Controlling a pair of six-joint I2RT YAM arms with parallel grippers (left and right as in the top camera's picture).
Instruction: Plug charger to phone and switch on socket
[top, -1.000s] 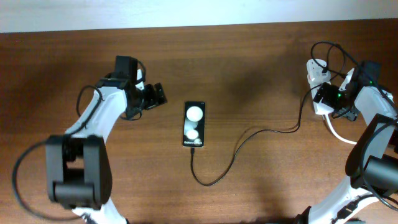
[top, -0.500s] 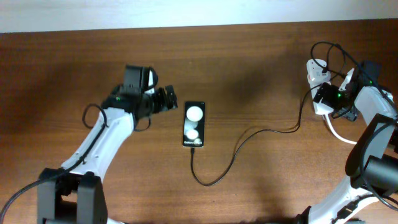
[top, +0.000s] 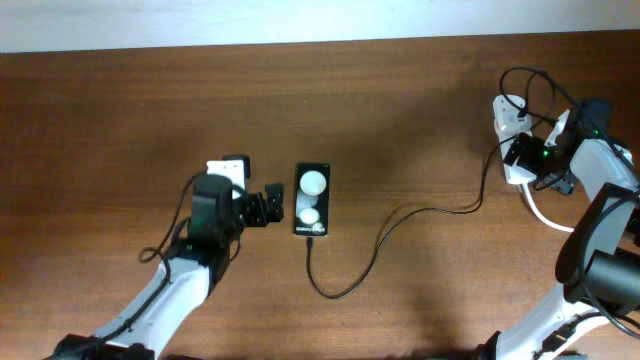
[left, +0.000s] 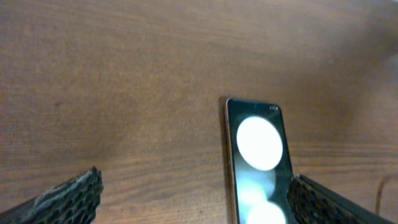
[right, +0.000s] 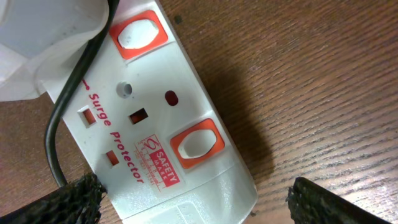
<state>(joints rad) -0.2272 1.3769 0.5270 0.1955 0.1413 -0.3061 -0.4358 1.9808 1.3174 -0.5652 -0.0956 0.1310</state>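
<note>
The phone (top: 312, 200) lies face up at mid-table, showing two white spots. The charger (top: 385, 232) runs from the phone's near end in a loop to the socket (top: 512, 140) at the far right. My left gripper (top: 270, 205) is open just left of the phone. In the left wrist view the phone (left: 258, 155) lies between the fingers (left: 196, 205), close to the right one. My right gripper (top: 530, 160) is open over the socket. In the right wrist view its fingers (right: 205, 205) straddle the socket (right: 155, 112), with a red switch (right: 196, 143) nearby.
A white adapter (right: 37, 43) sits in the socket, with the black cable (right: 62, 112) running from it. A second red switch (right: 137, 34) is beside the adapter. The thick white cord (top: 540, 215) curves from the socket toward the right edge. The table is brown wood.
My left arm swung toward the front of the table, and its gripper moved right, up to the phone's left side. The right arm, phone and cable have not moved.
</note>
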